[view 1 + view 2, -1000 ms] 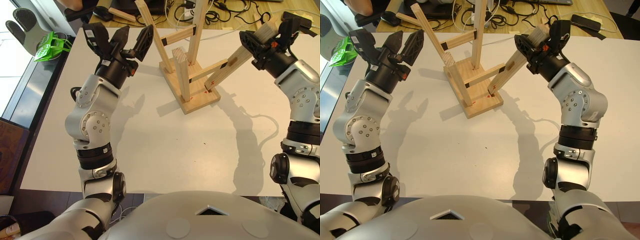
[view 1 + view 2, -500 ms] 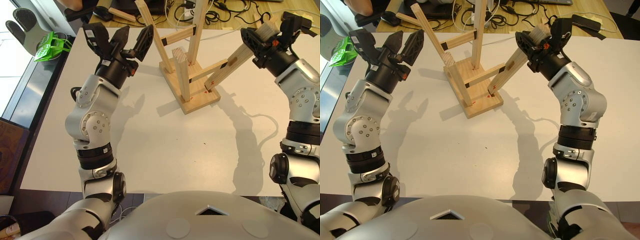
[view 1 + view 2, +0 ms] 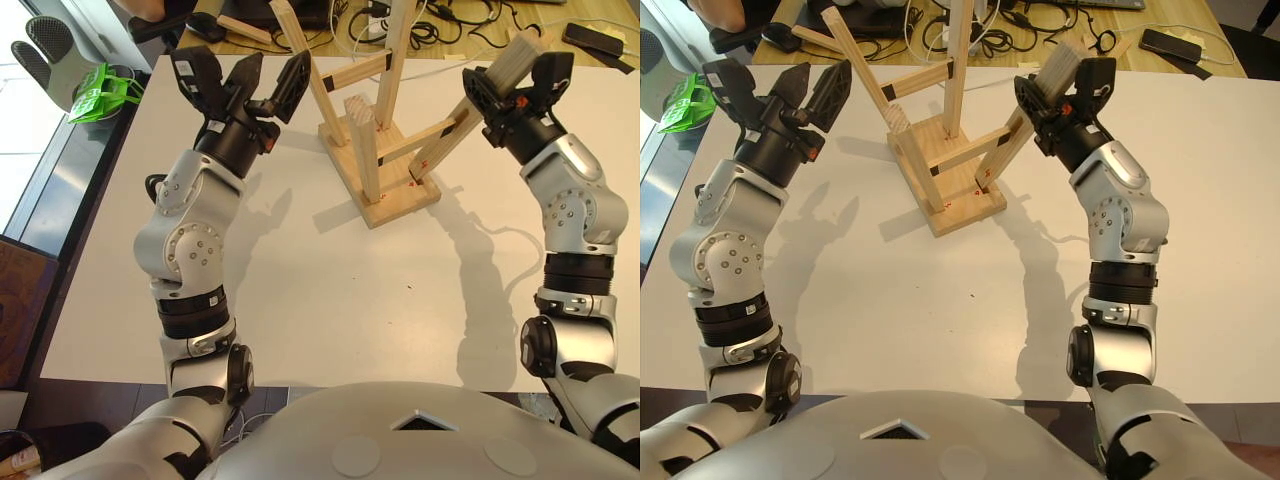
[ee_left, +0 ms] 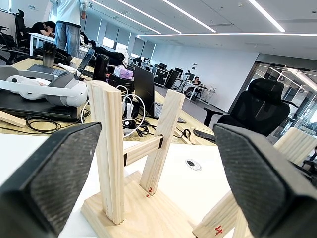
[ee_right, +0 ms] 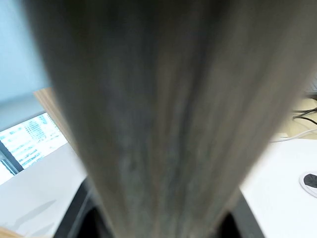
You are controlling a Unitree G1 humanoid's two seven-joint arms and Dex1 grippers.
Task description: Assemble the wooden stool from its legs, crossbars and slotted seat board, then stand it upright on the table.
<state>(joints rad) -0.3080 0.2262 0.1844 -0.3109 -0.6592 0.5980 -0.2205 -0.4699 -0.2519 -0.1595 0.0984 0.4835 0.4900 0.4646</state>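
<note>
The stool lies upside down, its seat board flat on the white table. Upright legs rise from it, joined by a crossbar. My right gripper is shut on the upper end of a slanted leg. That leg's foot meets the seat's right corner, and a second crossbar links it to an upright leg. The same leg is a close blur in the right wrist view. My left gripper hangs open just left of the stool, apart from it, facing the legs between its pads.
A second desk behind the table carries cables, a phone and a loose wooden piece. A green object sits past the table's left edge. The near half of the table has free room.
My right arm has swung left towards the stool with the slanted leg in its grip, and the leg now stands steeper. The left arm has barely moved.
</note>
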